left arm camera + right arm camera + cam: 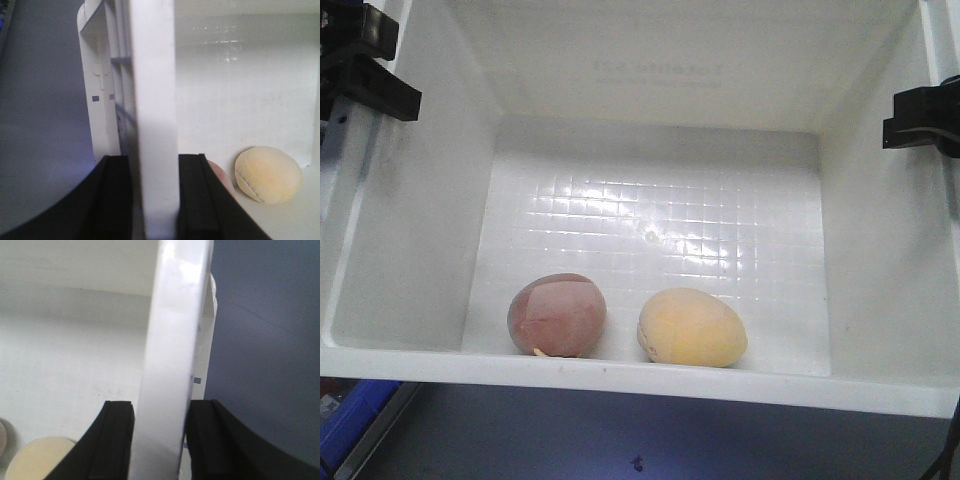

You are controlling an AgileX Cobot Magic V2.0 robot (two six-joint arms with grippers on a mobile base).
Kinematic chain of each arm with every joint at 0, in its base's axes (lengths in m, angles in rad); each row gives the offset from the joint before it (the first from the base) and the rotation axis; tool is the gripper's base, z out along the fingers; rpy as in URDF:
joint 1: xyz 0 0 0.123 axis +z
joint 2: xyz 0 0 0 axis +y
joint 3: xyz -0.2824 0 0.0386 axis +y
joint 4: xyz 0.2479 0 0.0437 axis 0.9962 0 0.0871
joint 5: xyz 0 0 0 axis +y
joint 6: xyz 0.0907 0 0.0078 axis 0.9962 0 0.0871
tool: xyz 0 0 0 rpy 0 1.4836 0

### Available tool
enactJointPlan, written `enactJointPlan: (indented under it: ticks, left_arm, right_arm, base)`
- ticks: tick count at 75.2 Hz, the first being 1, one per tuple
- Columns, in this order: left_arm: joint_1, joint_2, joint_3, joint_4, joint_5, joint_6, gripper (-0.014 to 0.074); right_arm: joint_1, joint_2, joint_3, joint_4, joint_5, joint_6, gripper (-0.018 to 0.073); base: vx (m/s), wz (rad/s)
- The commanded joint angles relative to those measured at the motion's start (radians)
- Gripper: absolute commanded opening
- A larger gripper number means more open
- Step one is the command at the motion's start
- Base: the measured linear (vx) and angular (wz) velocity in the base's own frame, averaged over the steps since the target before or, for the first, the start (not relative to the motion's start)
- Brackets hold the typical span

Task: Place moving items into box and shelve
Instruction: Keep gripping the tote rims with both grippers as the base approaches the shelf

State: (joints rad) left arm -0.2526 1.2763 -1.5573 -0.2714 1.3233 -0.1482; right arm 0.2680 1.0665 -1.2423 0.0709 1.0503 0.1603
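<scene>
Bright light from above glares off the box [650, 235] floor mid-frame; my wrist views are washed out, the near wall soft, lower corners dark.

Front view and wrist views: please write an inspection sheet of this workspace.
Surface: dark bluish-grey surface below the white tote.
Job's things: pinkish-brown toy and pale yellow toy lie apart on the tote's gridded floor.
Clutter: nothing seen.
Tools: left tool shut on the tote's left wall; right tool shut on its right wall.
Cables: thin dark line at lower right, possibly a cable.
Surroundings: blue plastic object, partly seen, lower left.
</scene>
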Motion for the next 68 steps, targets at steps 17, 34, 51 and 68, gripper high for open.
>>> enactJointPlan:
  ticks: [17,34,51,68]
  left_arm:
    - [-0.001,-0.037,-0.045,-0.099,-0.074,-0.012,-0.0003]
    - [-0.001,-0.037,-0.045,-0.099,-0.074,-0.012,-0.0003]
    - [-0.001,-0.037,-0.045,-0.099,-0.074,-0.012,-0.0003]
    - [-0.001,-0.037,-0.045,-0.099,-0.074,-0.012,-0.0003]
  right_arm:
    - [0.001,-0.024,-0.042,0.037,-0.128,-0.019,-0.0006]
    - [0.001,-0.024,-0.042,0.037,-0.128,-0.019,-0.0006]
    - [0.001,-0.024,-0.042,0.037,-0.128,-0.019,-0.0006]
    - [0.001,-0.024,-0.042,0.037,-0.128,-0.019,-0.0006]
  base:
    - [0.27,0.67]
    - [0.23,0.70]
    - [0.19,0.63]
    - [0.12,0.44]
